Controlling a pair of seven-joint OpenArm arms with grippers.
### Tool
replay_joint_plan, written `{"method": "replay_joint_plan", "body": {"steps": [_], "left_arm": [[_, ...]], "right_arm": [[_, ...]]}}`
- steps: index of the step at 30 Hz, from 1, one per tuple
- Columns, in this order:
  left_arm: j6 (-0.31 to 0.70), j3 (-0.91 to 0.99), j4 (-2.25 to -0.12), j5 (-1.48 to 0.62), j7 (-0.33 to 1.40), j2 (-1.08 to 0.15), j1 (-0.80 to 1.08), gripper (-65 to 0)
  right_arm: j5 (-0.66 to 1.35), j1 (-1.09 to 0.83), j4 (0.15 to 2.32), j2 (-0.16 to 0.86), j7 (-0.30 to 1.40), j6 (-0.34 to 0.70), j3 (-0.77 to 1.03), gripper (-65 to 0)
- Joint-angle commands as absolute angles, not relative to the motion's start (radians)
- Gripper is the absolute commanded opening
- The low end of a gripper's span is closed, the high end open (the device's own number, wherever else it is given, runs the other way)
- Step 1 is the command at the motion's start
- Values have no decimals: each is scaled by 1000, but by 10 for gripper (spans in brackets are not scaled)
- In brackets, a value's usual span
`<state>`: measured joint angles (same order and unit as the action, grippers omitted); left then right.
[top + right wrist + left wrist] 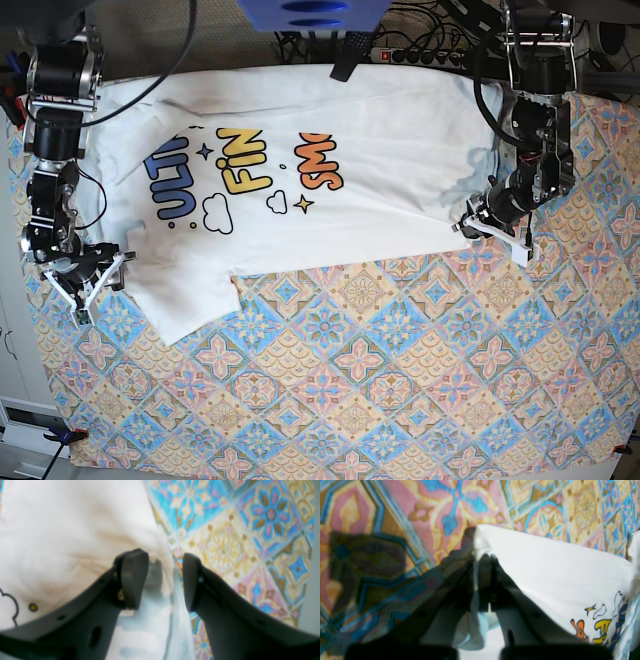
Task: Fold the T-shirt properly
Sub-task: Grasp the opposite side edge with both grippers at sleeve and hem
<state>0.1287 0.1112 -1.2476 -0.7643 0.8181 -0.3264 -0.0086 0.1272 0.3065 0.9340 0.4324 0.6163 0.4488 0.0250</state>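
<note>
Patterned cloth (420,370) in blue, pink and ochre tile motifs fills the lower half of the base view, and the white T-shirt (350,220) spreads across the upper half, print up, a sleeve flap poking down at lower left. The left gripper (478,228), at right of that frame, is clenched on a pinch of the shirt's near corner. The right gripper (103,282), at left, stands with parted fingers at the shirt's side edge, holding nothing that I can make out.

Likeliest trouble is lopsided pulling: if the left arm lifts alone, the hem would probably swing askew and the print bunch up. The pinch looks small (a corner is a mean handhold), so a brisk tug might slip it. At the other side, closing off the edge could catch one layer, or nothing.

As for room, bare cloth runs from the hem down to the bottom of the base view; the top is tighter, with the robot's blue-and-black body (315,14) over the shirt's far edge.
</note>
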Motion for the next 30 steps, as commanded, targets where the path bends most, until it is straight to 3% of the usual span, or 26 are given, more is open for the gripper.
{"method": "replay_joint_plan", "body": {"steps": [1,11,30], "left_arm": [[136,117,-1265,-774,806,-338,-22,-650],[136,117,-1267,-774,803,-338,-10,-650],[137,117,-1267,-776,803,-338,-8,-650]], "right_arm": [[117,320,900,453,604,447,21,-395],[114,443,656,453,421,447,-119,-394],[110,556,420,455,231,447,-148,-394]]}}
